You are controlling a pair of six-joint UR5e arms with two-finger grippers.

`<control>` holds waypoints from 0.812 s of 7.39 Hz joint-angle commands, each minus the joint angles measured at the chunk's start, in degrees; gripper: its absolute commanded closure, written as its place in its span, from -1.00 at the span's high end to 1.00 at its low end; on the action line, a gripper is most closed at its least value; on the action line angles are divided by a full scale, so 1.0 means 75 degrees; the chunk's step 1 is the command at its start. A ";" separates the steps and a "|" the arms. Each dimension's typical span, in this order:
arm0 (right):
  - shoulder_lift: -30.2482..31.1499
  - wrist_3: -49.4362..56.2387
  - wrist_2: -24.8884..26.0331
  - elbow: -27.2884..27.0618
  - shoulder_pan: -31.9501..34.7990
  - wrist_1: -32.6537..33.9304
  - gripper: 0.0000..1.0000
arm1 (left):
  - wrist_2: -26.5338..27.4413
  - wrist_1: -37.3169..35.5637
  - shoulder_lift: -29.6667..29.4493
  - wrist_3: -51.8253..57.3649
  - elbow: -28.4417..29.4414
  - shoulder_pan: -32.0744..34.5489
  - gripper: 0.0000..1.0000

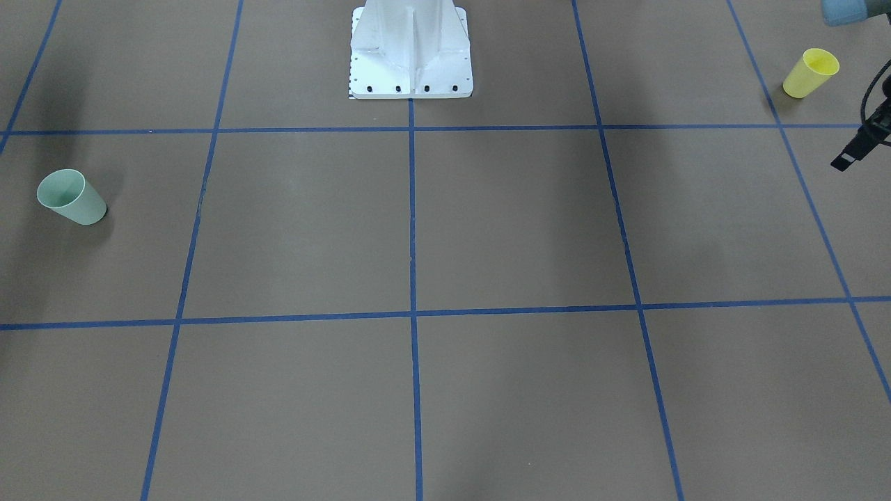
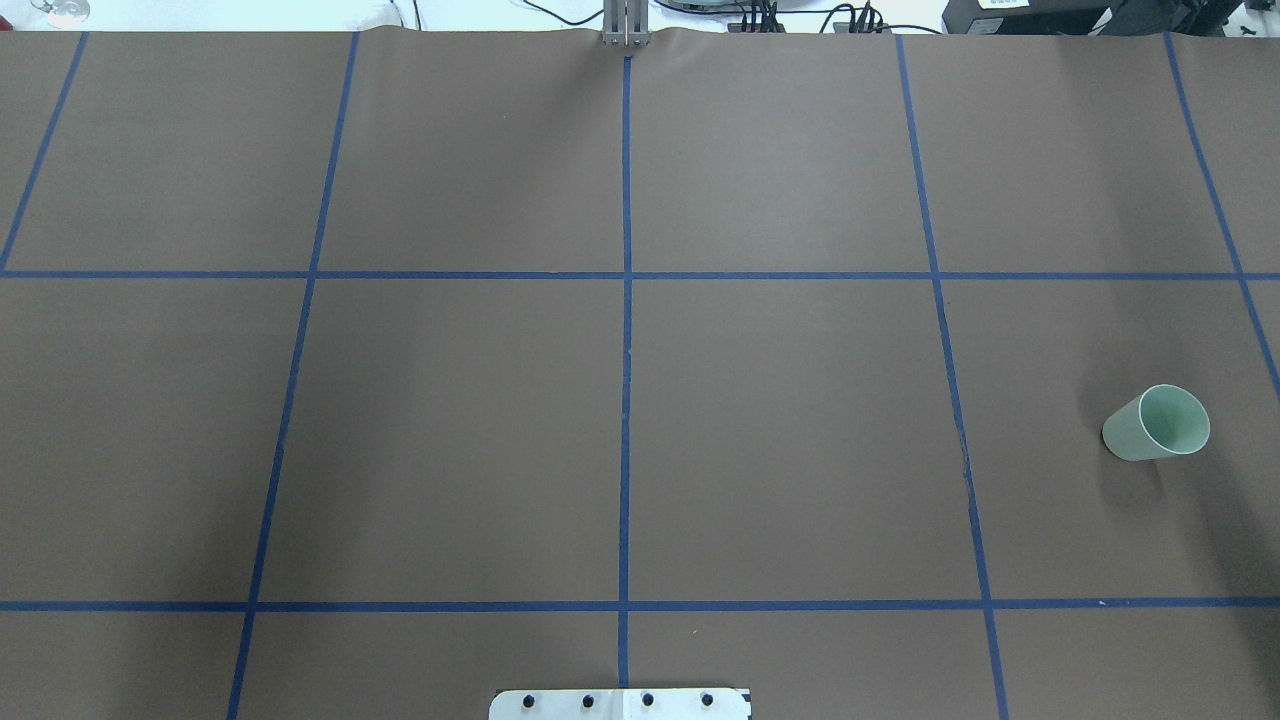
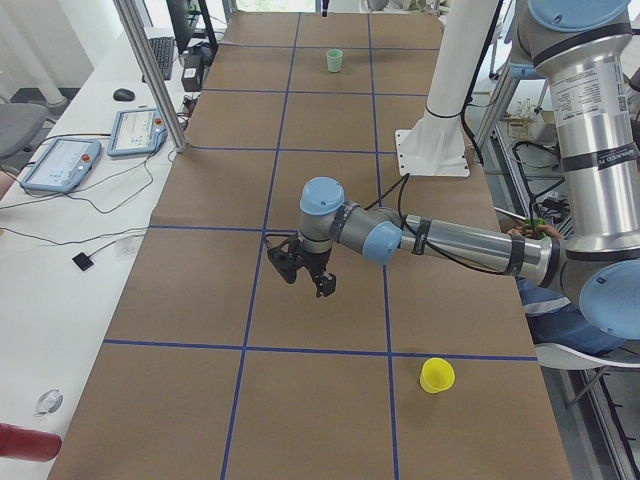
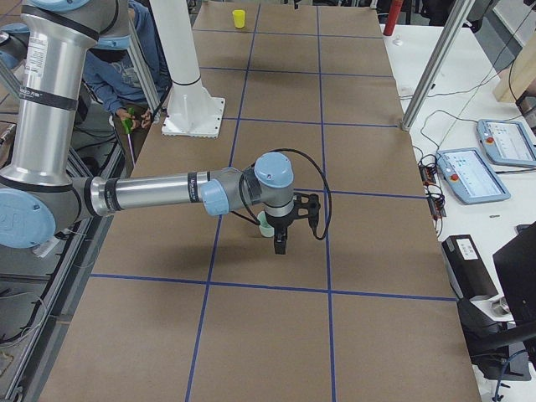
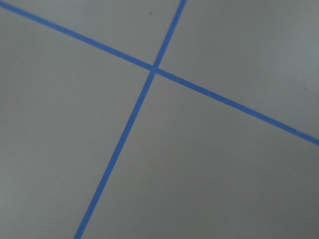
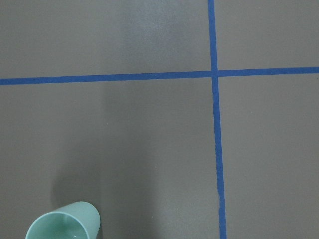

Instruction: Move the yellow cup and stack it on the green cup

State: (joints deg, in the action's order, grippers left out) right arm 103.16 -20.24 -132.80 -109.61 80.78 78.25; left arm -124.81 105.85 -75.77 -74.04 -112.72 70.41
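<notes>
The yellow cup (image 1: pixel 811 72) stands upright, mouth up, on the robot's left end of the table; it also shows in the exterior left view (image 3: pixel 437 375). The green cup (image 2: pixel 1157 423) stands upright on the robot's right end. My left gripper (image 3: pixel 308 280) hovers above the table, apart from the yellow cup and farther from the robot's side; only one black finger (image 1: pixel 850 156) shows at the front view's edge. My right gripper (image 4: pixel 280 241) hovers high above the table, apart from the green cup (image 4: pixel 264 224), partly hiding it. The right wrist view shows the green cup (image 6: pixel 64 223) in its lower left corner. Both grippers are open.
The white robot pedestal (image 1: pixel 411 49) stands at the table's middle on the robot's side. Blue tape lines (image 2: pixel 626 300) divide the brown table. Teach pendants (image 3: pixel 60 165) and metal posts (image 3: pixel 150 70) stand on the far bench. A seated person (image 4: pixel 138 59) is behind the robot.
</notes>
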 commanded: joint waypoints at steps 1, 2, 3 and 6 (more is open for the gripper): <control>-0.0055 0.0026 -0.0094 0.0002 -0.0094 -0.0225 1.00 | 0.1760 0.0019 0.0372 -0.2517 -0.0006 -0.1378 0.98; -0.0044 -0.0089 -0.0187 0.0048 -0.0129 -0.0818 1.00 | 0.2384 -0.0004 0.0665 -0.3733 -0.0040 -0.2208 0.98; -0.0044 -0.0230 -0.0467 0.0118 -0.0281 -0.0859 1.00 | 0.3133 -0.0237 0.0866 -0.5196 -0.0122 -0.3098 0.98; -0.0161 -0.1005 -0.0317 0.0072 -0.0915 -0.0883 1.00 | 0.3843 -0.3579 0.0844 -0.8260 -0.0764 -0.4440 0.98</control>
State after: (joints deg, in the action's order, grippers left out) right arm 102.19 -26.07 -135.27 -108.93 74.99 71.74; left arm -97.99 89.52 -69.43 -126.19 -115.90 41.27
